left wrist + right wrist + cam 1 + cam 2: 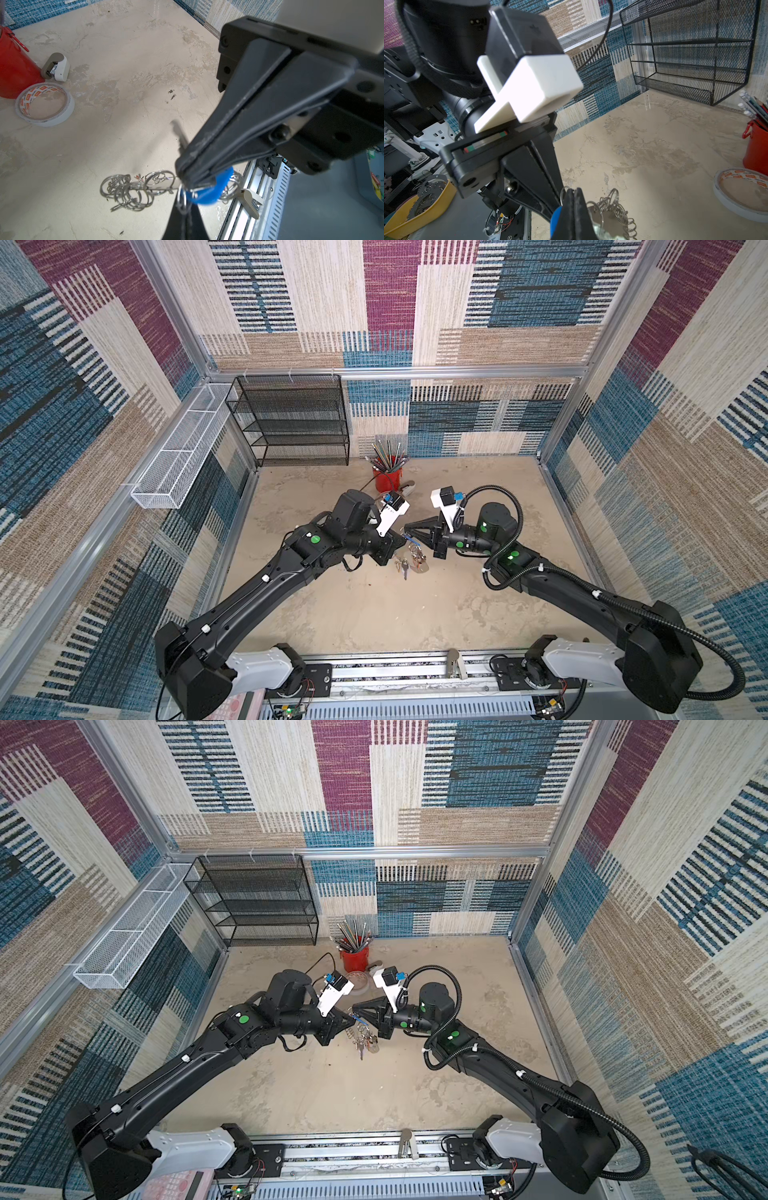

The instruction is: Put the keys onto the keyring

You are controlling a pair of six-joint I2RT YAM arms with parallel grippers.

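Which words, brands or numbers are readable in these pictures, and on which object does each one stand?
No text can be read with certainty.
Tape roll: orange labels and gray lettering around the inner core, too blurred to read.
Blue key tag: no writing shows.
Stapler and red cup: no writing shows.

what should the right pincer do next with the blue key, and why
Probably ease the blue-tagged key onto the split ring at the left pincer: both pincers are shut, tip to tip; the right pincer clamps the key, the left apparently pinches that ring of the keyring.
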